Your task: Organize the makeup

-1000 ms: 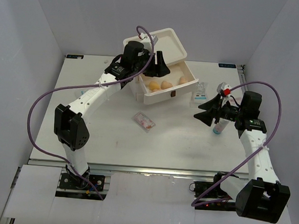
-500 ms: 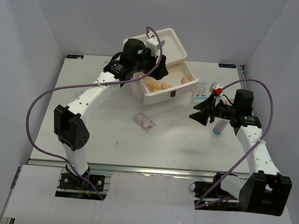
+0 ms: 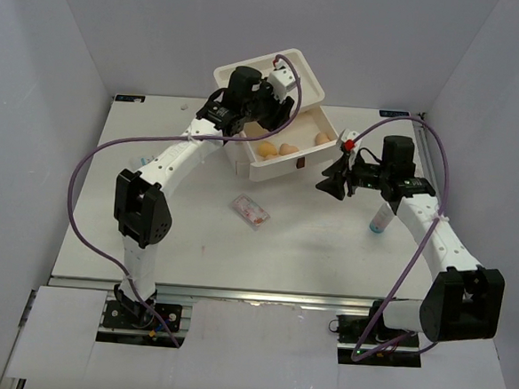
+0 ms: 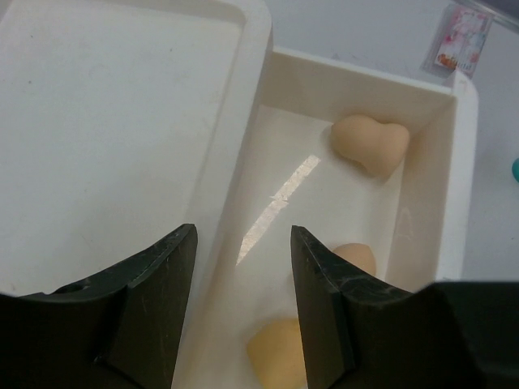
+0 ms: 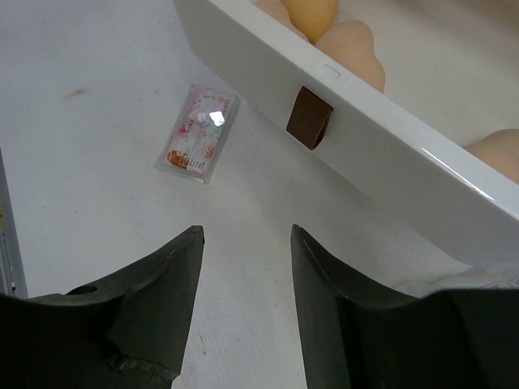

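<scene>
Three tan egg-shaped sponges (image 3: 288, 148) lie in the pulled-out drawer (image 3: 270, 170) of the cream box (image 3: 250, 74). They also show in the left wrist view (image 4: 371, 143). My left gripper (image 3: 269, 115) hovers open and empty above the drawer's inner edge, with one sponge (image 4: 280, 352) just below its right finger. The flat clear case with pink inside (image 3: 250, 211) lies on the table in front of the drawer. My right gripper (image 3: 330, 183) is open and empty, well above the table by the drawer front, right of the case (image 5: 198, 132). A small white-and-blue bottle (image 3: 379, 223) stands under my right arm. No packets show.
The drawer front carries a brown pull tab (image 5: 308, 118), just ahead and left of my right fingers. White walls close in the table on the left, back and right. A purple cable loops off each arm.
</scene>
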